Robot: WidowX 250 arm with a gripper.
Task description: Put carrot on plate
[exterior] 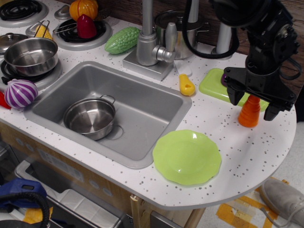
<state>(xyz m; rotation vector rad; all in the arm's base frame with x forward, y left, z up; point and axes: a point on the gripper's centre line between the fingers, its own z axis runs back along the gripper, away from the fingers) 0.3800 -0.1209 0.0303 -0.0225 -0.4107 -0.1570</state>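
observation.image: hand (253, 108) is hanging straight over the carrot (249, 114), fingers spread wide, one fingertip (234, 99) sitting left of the cone and the other right of it, neither pressing on it. Carrot is standing upright, wide base on the white speckled table (247, 152), its tip hidden behind the hand body. Taking the carrot as landmark: plate (187, 157) is lying down-left of it, well apart, flat near the table's front edge. Lime green cutting board (216, 85) is sitting just behind and left of the carrot, partly covered by the hand; a bit of purple toy (223, 78) is peeking out on the board. Small yellow-orange toy piece (186, 85) is lying further left of the carrot, next to the sink (137, 111). Small steel pot (90, 117) is sitting inside the sink, far left of the carrot. Green bumpy toy gourd (122, 40) is lying behind the sink beside the faucet (153, 47), far up-left of the carrot.
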